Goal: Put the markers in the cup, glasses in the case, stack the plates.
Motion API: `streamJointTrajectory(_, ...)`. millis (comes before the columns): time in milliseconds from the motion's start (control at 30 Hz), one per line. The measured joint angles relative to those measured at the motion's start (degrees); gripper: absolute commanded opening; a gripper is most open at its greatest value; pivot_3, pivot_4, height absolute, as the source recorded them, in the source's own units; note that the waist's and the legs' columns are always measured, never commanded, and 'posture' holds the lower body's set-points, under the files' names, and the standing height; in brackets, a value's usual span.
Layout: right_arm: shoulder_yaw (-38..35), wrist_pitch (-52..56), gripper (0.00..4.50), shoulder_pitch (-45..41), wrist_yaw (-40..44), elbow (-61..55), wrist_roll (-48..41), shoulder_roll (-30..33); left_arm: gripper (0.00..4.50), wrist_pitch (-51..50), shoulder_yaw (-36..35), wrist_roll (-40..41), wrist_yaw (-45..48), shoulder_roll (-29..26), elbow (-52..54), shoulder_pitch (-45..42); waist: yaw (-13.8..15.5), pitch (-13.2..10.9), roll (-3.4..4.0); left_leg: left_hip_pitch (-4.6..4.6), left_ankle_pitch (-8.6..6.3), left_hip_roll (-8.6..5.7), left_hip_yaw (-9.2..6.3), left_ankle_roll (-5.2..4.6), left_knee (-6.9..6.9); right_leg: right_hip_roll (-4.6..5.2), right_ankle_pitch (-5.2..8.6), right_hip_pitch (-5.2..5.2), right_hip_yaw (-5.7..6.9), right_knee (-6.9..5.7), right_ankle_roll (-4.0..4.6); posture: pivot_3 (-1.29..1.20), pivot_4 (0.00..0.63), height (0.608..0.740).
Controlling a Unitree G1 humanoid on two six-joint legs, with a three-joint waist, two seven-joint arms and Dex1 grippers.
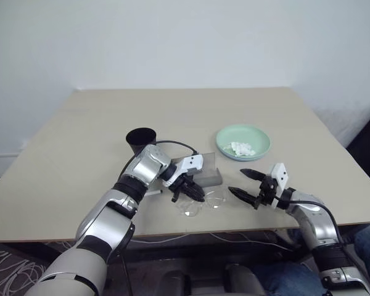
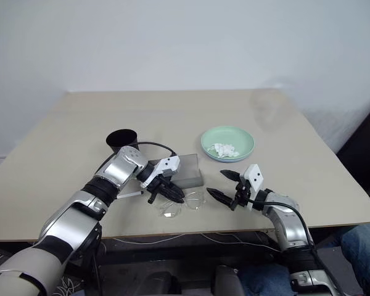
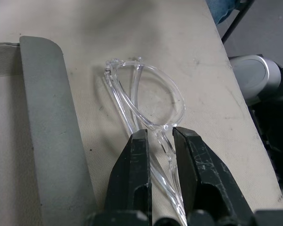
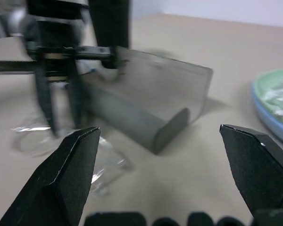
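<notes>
A: Where do we stand with the glasses [image 3: 146, 101]?

B: They lie on the desk [image 1: 80, 142], just in front of the grey case [image 1: 205, 174], on its near side. Our left pincer [image 1: 186, 189] has its two fingers drawn close together around the clear frame, near the bridge. In the left wrist view the plastic passes between them, but we cannot tell if both fingers press it already.

A: And the right pincer [image 1: 245, 185]?

B: It stands wide apart and holds nothing, at the right of the glasses, a little off from them.

A: How will the glasses handle?

B: We judge them light, thin and smooth, so they may slip or twist in a narrow grip. The arms look easy to bend. A hold at the bridge or at the frame edge seems safer than on a lens.

A: What else is near the case?

B: The black cup [image 1: 140, 140] is behind it to the left. The mint green plate [image 1: 259, 140] with a white tissue [image 1: 241, 148] is behind it to the right.
</notes>
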State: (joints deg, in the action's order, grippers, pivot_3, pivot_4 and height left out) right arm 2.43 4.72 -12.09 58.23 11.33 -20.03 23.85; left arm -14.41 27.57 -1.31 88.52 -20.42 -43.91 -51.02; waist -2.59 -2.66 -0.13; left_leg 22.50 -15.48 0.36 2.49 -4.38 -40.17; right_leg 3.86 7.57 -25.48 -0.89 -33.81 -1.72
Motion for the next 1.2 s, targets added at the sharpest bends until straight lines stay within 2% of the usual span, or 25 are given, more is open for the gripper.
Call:
streamJointTrajectory(33, -0.1, 0.2, 4.41, 0.2, 0.4, 0.0, -0.1, 0.3, 0.38, 0.0, -0.1, 0.0, 0.0, -0.1, 0.0, 0.0, 0.0, 0.0, 0.0, -0.01, 0.0, 0.0, 0.01, 0.0, 0.0, 0.0, 0.0, 0.0, 0.0, 0.0, 0.0, 0.0, 0.0, 0.721)
streamJointTrajectory(100, -0.2, 0.3, 4.41, 0.5, 0.7, 0.0, -0.1, 0.5, 0.03, 0.1, -0.1, 0.0, 0.2, -0.1, 0.0, 0.0, 0.0, 0.0, 0.0, -0.01, 0.0, 0.01, 0.02, 0.0, -0.01, 0.0, 0.0, 0.0, 0.0, -0.02, 0.0, 0.0, 0.0, 0.721)
streamJointTrajectory(567, -0.2, 0.1, 4.41, 0.5, 0.2, 0.0, -0.1, 0.2, 0.03, 0.0, -1.5, 0.2, 0.7, -0.5, 0.8, 0.0, 0.0, 0.0, 0.0, 0.0, 0.0, 0.0, 0.01, 0.0, -0.07, 0.01, 0.0, 0.01, -0.01, -0.03, 0.0, 0.0, 0.0, 0.721)
streamJointTrajectory(933, -0.8, 0.1, 4.41, 0.6, 0.3, 0.8, -0.1, 0.4, 0.03, -3.5, -7.5, 4.6, 2.6, -3.8, 9.9, -1.8, 0.0, 0.0, 0.0, 0.03, 0.0, 0.0, 0.01, 0.0, -0.07, 0.01, 0.0, 0.01, 0.0, -0.02, 0.0, 0.0, 0.0, 0.721)
streamJointTrajectory(1200, -0.7, 0.0, 4.41, 0.0, 0.4, 1.5, 0.0, 0.0, 0.03, 7.9, -8.2, -0.7, -7.6, -3.6, 0.8, -8.1, 0.0, 0.0, 0.0, 0.01, 0.0, -0.02, 0.02, -0.01, -0.1, 0.0, -0.01, 0.03, -0.01, -0.03, -0.02, 0.0, 0.0, 0.721)
